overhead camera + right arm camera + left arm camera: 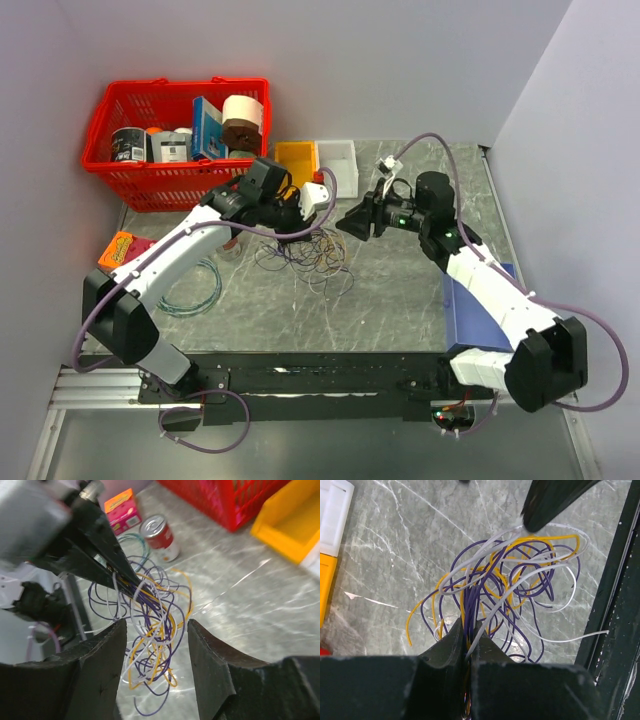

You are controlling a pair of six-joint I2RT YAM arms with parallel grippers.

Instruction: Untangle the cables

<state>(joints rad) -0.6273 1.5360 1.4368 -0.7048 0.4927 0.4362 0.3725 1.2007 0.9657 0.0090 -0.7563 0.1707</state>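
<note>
The left gripper (467,636) is clenched on a bunch of purple and yellow strands of the cables (515,575). Both wrist views show this pinch clearly. The right gripper (155,627) is spread wide and grasps nothing, with the tangle just beyond its fingertips. From above, the heap sits near the red basket (165,185), off its front right corner.

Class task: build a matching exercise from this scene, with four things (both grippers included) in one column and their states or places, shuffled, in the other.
Column one
1. left gripper
2. right gripper
3. red plastic mesh basket
4. teal-green coiled wire hoop

Column two
A. open, facing the tangle
B. lying flat, near left
C. shut on the thin purple, yellow and white cables
D. far left, filled with goods

Pairs: 1-C, 2-A, 3-D, 4-B
</note>
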